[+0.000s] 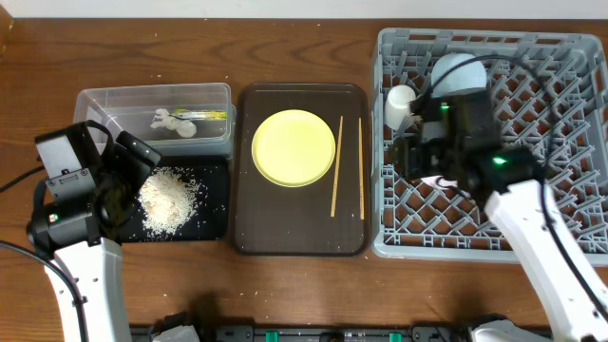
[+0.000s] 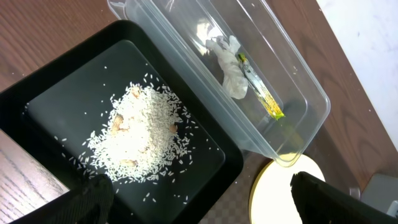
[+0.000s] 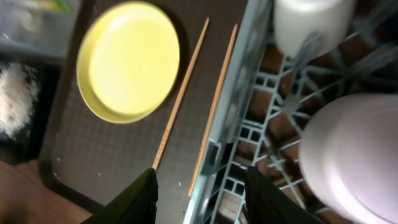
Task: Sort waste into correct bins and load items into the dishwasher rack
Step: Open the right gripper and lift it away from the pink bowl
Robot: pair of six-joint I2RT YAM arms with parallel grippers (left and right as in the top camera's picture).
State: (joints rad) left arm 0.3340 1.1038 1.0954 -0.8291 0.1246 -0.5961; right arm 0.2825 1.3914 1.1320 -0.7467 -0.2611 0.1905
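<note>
Rice-like crumbs (image 1: 169,198) (image 2: 144,134) lie heaped in the shallow black tray (image 1: 211,226) (image 2: 56,87). The clear tub (image 1: 104,100) (image 2: 298,87) behind it holds a crumpled white paper scrap (image 1: 171,121) (image 2: 231,62) and a yellow-green wrapper (image 2: 264,99). My left gripper (image 2: 205,208) hangs open over the tray's near corner, holding nothing. The yellow plate (image 1: 294,146) (image 3: 127,59) and two chopsticks (image 1: 336,166) (image 3: 180,99) lie on the brown serving tray. The grey rack (image 1: 570,237) (image 3: 239,118) holds a white cup (image 1: 401,100) (image 3: 311,22), a pale blue bowl (image 1: 456,71) and a pale bowl (image 3: 354,155). My right gripper (image 1: 418,157) (image 3: 200,177) is open above the rack's left edge.
The dark brown serving tray (image 1: 256,228) (image 3: 93,155) sits between the bins and the rack. The plate's rim (image 2: 273,186) shows beside my left fingers (image 2: 93,199). Upright pegs fill the rack. Bare wooden table runs along the front.
</note>
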